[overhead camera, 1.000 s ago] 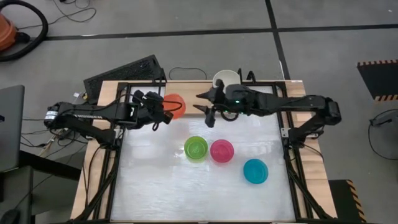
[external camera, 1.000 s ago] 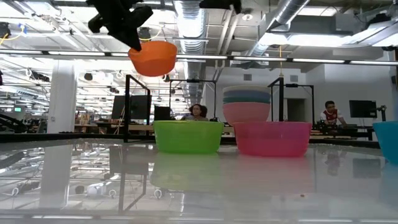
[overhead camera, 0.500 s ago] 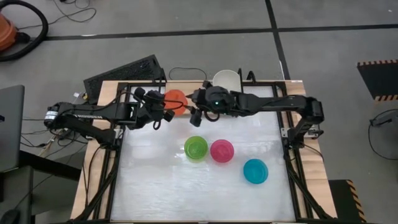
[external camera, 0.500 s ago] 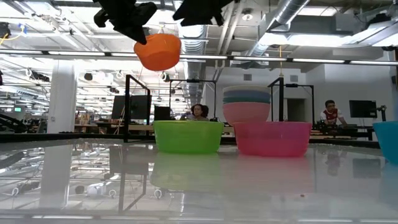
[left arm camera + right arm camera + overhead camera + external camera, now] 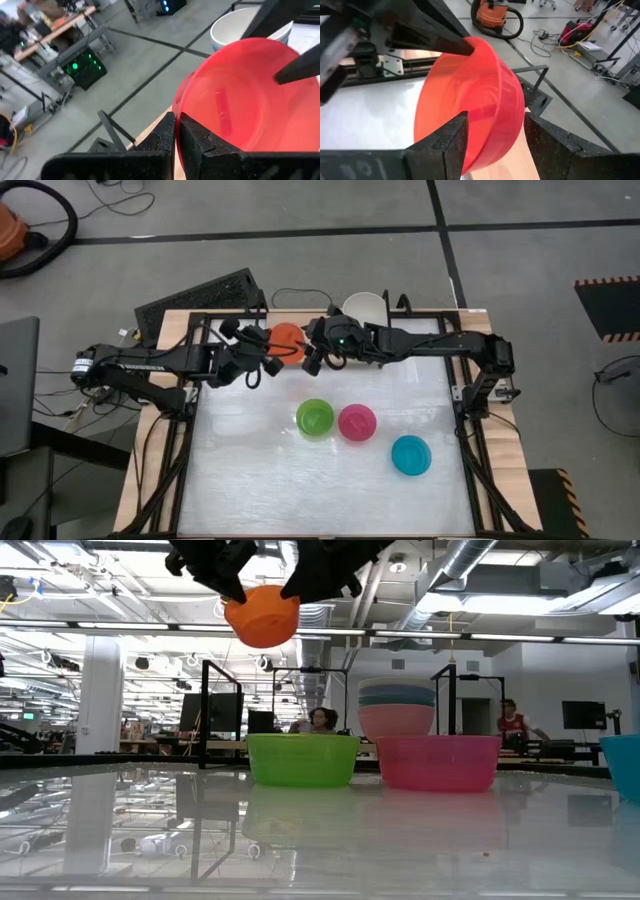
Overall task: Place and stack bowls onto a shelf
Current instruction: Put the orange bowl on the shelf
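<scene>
A red-orange bowl (image 5: 287, 334) hangs high over the table's far left part, with my left gripper (image 5: 268, 346) shut on it. My right gripper (image 5: 495, 142) is open at the bowl's opposite side. One finger (image 5: 447, 142) is in front of the bowl's hollow and the other (image 5: 550, 145) is outside its wall. A stack of larger bowls (image 5: 396, 706), cream-white on top (image 5: 363, 306), stands at the table's far edge on the shelf (image 5: 318, 313). My left gripper pinches the bowl's rim (image 5: 178, 112) between its two fingers, on the side toward the table's left. The fingers come nearly level from the left. The bowl is lifted clear and tilted a little, its opening still facing mostly up. My right gripper straddles the far rim (image 5: 492, 107); I cannot tell whether it touches.
A lime green bowl (image 5: 315, 418) and a magenta bowl (image 5: 356, 422) stand side by side mid-table, and a teal bowl (image 5: 410, 454) stands nearer the front right. A black frame (image 5: 192, 430) runs around the white tabletop.
My right gripper has gone toward the table's left and a little down, from over the stack to the red-orange bowl, staying open. My left gripper has rolled its wrist. The bowl has tipped a little from upright, but its opening still faces mostly up.
</scene>
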`<move>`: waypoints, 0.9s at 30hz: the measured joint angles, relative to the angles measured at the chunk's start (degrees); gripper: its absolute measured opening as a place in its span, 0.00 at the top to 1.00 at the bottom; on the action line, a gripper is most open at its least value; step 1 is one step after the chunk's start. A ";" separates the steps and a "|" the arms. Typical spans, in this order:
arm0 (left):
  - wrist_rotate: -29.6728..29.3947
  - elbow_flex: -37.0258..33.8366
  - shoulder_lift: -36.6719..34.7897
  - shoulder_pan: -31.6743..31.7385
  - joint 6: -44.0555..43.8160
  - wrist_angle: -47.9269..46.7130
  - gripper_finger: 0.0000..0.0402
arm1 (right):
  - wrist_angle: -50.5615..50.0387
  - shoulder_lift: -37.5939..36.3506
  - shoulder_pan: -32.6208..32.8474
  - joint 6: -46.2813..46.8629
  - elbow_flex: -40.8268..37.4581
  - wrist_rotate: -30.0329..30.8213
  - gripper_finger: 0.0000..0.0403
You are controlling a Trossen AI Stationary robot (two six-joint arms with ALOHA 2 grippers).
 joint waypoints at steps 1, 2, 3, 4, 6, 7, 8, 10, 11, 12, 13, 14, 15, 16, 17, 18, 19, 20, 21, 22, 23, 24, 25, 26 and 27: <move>0.00 0.00 0.00 0.00 1.24 0.92 1.00 | -0.07 0.00 -0.19 0.00 0.00 -0.04 0.47; 0.05 0.00 0.00 0.00 2.42 1.78 1.00 | -0.40 0.00 -0.22 0.00 0.00 -0.18 0.49; 0.09 0.00 0.00 0.00 3.39 2.61 1.00 | -0.67 0.02 -0.24 0.00 0.00 -0.20 0.51; 0.09 0.00 0.00 0.00 4.19 3.41 1.00 | -0.75 0.02 -0.26 0.02 0.00 -0.16 0.54; 0.13 0.00 0.00 -0.07 5.97 4.92 1.00 | -1.22 0.02 -0.28 0.04 0.00 0.08 0.62; 0.20 0.00 0.00 -0.09 6.75 5.73 1.00 | -1.51 0.02 -0.34 0.11 0.00 0.32 0.66; 0.45 0.00 0.00 -0.13 7.61 6.39 1.00 | -1.68 0.02 -0.52 0.21 0.00 0.46 0.71; 1.50 0.00 0.00 -0.13 8.61 7.61 1.00 | -1.75 0.02 -0.86 0.25 0.00 0.83 0.81; 1.98 0.00 0.00 -0.11 8.65 8.19 1.00 | -1.67 0.02 -0.93 0.35 0.00 1.23 0.85; 2.53 0.00 0.00 -0.11 8.59 8.57 1.00 | -1.60 0.02 -1.05 0.53 0.00 1.63 0.90; 2.95 0.00 0.00 -0.14 8.49 9.05 1.00 | -1.65 0.02 -1.22 0.72 0.00 1.61 0.94; 2.94 0.00 0.00 -0.14 8.45 9.20 1.00 | -1.72 0.02 -1.25 0.84 0.00 1.32 0.94; 3.01 0.00 -0.02 -0.15 8.47 9.14 1.00 | -1.93 0.04 -1.34 0.83 0.00 1.28 0.94; 3.02 0.00 -0.02 -0.15 8.47 9.25 1.00 | -1.98 0.04 -1.43 1.03 0.00 1.22 0.94; 3.05 0.00 -0.02 -0.15 8.47 9.38 1.00 | -2.01 0.04 -1.65 1.54 0.00 0.95 0.94; 3.10 0.00 -0.02 -0.14 8.48 9.54 1.00 | -2.09 0.04 -1.89 2.23 0.00 0.70 0.94; 3.25 0.00 -0.01 -0.10 8.50 9.58 1.00 | -2.41 0.04 -2.20 3.00 0.00 0.43 0.94; 3.52 0.00 0.00 -0.07 8.46 9.56 1.00 | -2.84 0.04 -2.47 3.76 0.00 0.09 0.94; 3.77 0.00 0.00 -0.07 8.35 9.49 1.00 | -3.10 0.04 -2.67 4.41 0.00 -0.24 0.94; 4.67 0.00 0.00 -0.07 8.43 9.41 1.00 | -3.33 0.04 -2.92 4.91 0.00 -0.62 0.94; 6.09 0.00 0.00 -0.07 8.71 9.35 0.99 | -3.47 0.04 -3.17 5.01 0.00 -0.95 0.94; 7.37 0.00 0.00 -0.03 8.84 9.36 0.98 | -3.48 0.04 -3.30 5.00 0.00 -1.06 0.94; 8.31 0.00 0.00 -0.01 8.86 9.41 0.96 | -3.49 0.04 -3.36 4.98 0.00 -1.06 0.94; 8.81 0.00 0.00 0.00 8.94 9.37 0.94 | -3.55 0.04 -3.46 4.98 0.00 -1.06 0.94; 9.08 0.00 0.00 -0.02 9.03 9.34 0.91 | -3.63 0.04 -3.58 5.04 0.00 -1.09 0.94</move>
